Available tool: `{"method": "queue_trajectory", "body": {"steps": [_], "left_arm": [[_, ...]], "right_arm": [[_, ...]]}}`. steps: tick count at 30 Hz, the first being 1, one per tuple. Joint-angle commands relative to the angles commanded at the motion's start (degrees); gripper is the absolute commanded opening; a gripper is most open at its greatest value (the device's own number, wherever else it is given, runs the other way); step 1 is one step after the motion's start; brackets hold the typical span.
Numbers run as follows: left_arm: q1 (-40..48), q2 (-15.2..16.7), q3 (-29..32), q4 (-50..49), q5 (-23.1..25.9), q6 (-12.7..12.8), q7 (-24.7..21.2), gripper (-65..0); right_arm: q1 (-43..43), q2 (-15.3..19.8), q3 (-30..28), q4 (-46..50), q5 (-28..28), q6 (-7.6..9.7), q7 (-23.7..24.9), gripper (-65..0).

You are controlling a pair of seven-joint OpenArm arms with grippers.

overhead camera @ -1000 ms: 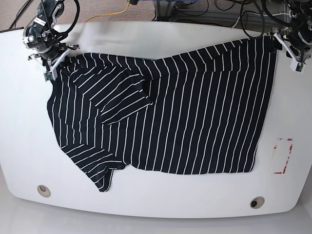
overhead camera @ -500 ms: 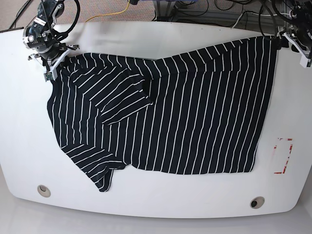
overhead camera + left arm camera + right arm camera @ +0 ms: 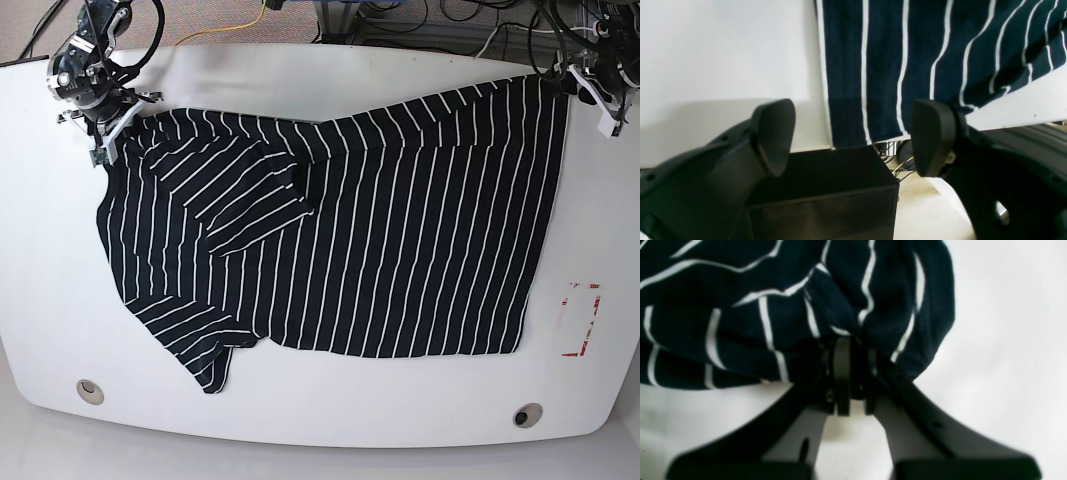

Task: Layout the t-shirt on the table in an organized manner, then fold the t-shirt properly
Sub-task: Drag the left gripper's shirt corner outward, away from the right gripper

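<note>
The black t-shirt (image 3: 380, 240) with thin white stripes lies spread on the white table (image 3: 320, 70), one sleeve folded over its left half. At the far left corner my right gripper (image 3: 105, 145) is shut on the cloth. The right wrist view shows the jaws (image 3: 848, 350) closed together, pinching a bunched fold of the t-shirt (image 3: 773, 306). At the far right corner my left gripper (image 3: 590, 95) hovers by the table edge. It stands open (image 3: 851, 136), with its fingers either side of the t-shirt's hem corner (image 3: 890, 66) and nothing held.
A red rectangular mark (image 3: 580, 320) sits near the right edge. Two round metal holes (image 3: 90, 390) (image 3: 527, 415) lie along the front. A black box (image 3: 820, 193) stands below the far table edge. Cables (image 3: 440, 15) run behind the table.
The arm on the right of the base view drew back toward the far right corner, then shifted slightly left. The t-shirt and the other arm have not moved.
</note>
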Motion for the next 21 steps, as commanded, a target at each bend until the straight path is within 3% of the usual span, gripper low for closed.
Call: {"method": "queue_trajectory", "body": {"steps": [2, 6, 9, 21], "left_arm": [[0.0, 0.0, 0.09, -0.09, 0.0, 0.0, 0.0, -21.2], [0.09, -0.26, 2.81, -0.09, 0.09, 0.0, 0.0, -40.6], [0.09, -0.26, 4.66, -0.09, 0.09, 0.0, 0.0, -49.0], [-0.35, -0.18, 5.89, 0.35, 0.09, 0.0, 0.0, -65.0]], "right_arm": [[0.0, 0.0, 0.0, 0.0, 0.0, 0.0, 0.0, -59.8], [0.0, 0.0, 0.0, 0.0, 0.0, 0.0, 0.0, -59.8], [0.0, 0.0, 0.0, 0.0, 0.0, 0.0, 0.0, -59.8], [0.0, 0.0, 0.0, 0.0, 0.0, 0.0, 0.0, -59.9]]}}
